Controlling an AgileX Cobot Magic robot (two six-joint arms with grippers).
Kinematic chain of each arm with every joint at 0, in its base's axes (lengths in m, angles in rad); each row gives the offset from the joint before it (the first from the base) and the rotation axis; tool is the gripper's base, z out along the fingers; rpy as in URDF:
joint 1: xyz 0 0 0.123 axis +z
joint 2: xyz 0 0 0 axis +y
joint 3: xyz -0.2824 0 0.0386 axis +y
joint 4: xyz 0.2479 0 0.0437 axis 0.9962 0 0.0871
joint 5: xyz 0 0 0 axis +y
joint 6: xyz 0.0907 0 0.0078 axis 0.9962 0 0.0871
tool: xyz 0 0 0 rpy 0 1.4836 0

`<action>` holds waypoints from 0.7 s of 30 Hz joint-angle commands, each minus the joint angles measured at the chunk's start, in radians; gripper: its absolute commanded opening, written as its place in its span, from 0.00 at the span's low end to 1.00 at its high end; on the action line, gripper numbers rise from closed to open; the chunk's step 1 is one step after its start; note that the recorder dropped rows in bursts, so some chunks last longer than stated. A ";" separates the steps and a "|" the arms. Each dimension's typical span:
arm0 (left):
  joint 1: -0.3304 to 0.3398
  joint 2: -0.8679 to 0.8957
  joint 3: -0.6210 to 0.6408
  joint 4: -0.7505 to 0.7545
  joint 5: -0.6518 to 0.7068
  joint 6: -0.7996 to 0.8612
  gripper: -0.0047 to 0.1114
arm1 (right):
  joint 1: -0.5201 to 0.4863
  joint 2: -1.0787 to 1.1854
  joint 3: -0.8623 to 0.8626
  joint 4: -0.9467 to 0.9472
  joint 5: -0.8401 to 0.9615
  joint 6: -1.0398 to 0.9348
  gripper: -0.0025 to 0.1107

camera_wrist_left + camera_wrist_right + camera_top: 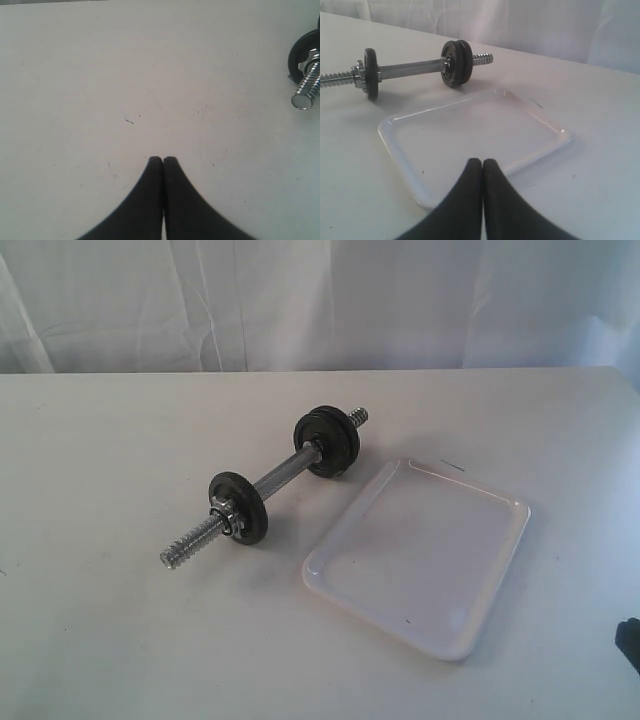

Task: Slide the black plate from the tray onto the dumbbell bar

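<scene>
White tabletop [120, 620] carries the dumbbell bar [283, 472], black plates [327, 440] on it, beside the tray [420, 550]; left gripper [163, 160] and right gripper [483, 162] clenched.

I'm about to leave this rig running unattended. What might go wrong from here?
1. The bar lies unheld, so a nudge might roll it against the tray.
2. No nut shows outside the paired plates at one end; tilting the bar could let them slide off the threads.

White table [120, 640], white draped curtain [300, 300] behind
</scene>
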 commanded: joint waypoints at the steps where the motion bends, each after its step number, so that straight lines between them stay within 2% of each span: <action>1: -0.007 -0.004 0.004 -0.009 -0.001 0.000 0.04 | -0.083 -0.006 0.002 0.001 0.003 0.000 0.02; 13: -0.007 -0.004 0.004 -0.009 -0.001 0.000 0.04 | -0.377 -0.006 0.002 0.040 0.003 0.000 0.02; 21: -0.007 -0.004 0.004 -0.009 -0.001 0.000 0.04 | -0.399 -0.006 0.002 0.040 0.000 0.000 0.02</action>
